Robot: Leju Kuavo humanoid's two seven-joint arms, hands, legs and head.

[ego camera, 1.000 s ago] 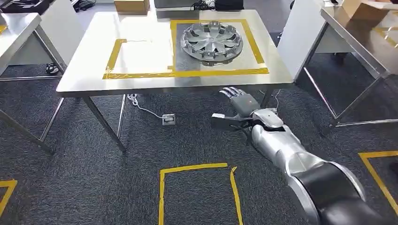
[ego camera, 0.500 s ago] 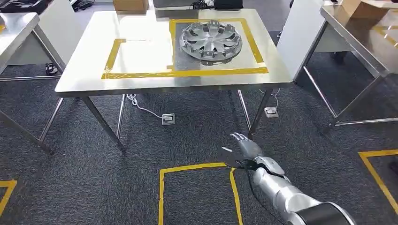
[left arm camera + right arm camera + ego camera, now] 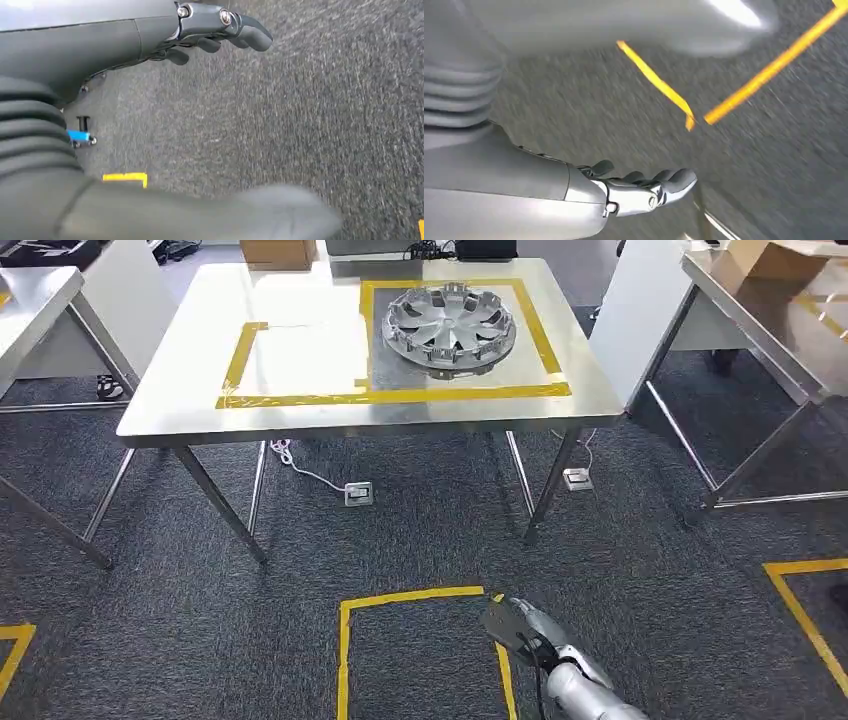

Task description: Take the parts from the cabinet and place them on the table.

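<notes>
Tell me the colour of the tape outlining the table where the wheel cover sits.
Yellow tape, clearest in the head view.

We see a shiny steel table [image 3: 180,410] bearing yellow tape rectangles [image 3: 400,396]; a silver plastic wheel cover [image 3: 449,329] lies inside the taped square near its centre.

One hubcap [image 3: 449,328] (three tables [image 3: 190,390])
</notes>
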